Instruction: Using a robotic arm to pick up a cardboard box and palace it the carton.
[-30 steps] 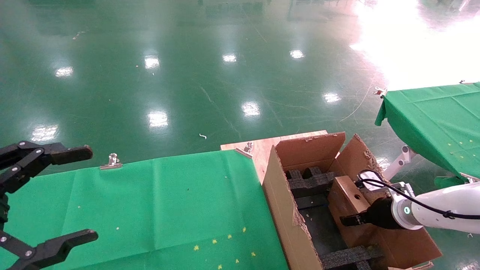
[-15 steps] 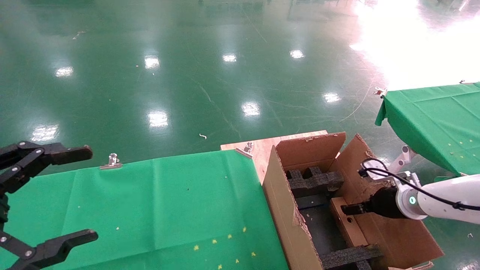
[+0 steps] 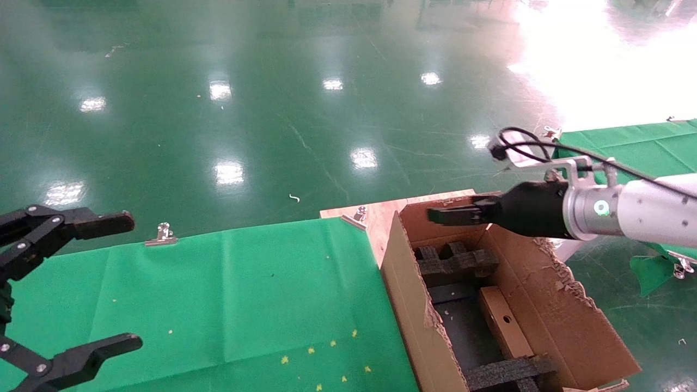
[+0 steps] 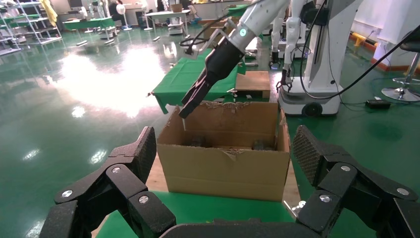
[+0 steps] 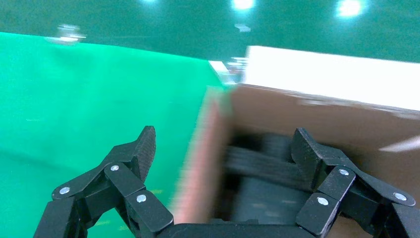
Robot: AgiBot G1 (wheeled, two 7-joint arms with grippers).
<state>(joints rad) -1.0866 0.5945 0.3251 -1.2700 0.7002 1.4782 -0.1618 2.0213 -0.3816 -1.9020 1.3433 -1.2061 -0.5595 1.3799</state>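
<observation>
The small brown cardboard box (image 3: 503, 321) with a round hole lies inside the large carton (image 3: 403, 283), between black foam dividers (image 3: 454, 261). My right gripper (image 3: 441, 215), on the white robotic arm (image 3: 642, 212) with a teal ring, is open and empty. It hovers above the carton's far flap, well clear of the box. In the right wrist view the gripper (image 5: 223, 144) looks down past the carton's wall (image 5: 317, 114). The left wrist view shows the carton (image 4: 223, 168) and the right gripper (image 4: 185, 109) above it. My left gripper (image 3: 130, 280) is open and parked at the left.
A green-clothed table (image 3: 218, 299) adjoins the carton's left side, with a binder clip (image 3: 162, 234) on its far edge. A wooden board (image 3: 381, 212) lies under the carton. A second green table (image 3: 637, 163) stands at the right. Shiny green floor lies beyond.
My right gripper let go of the cardboard box, which settled low in the carton. The gripper then rose up and toward the carton's far flap. The left arm has not moved.
</observation>
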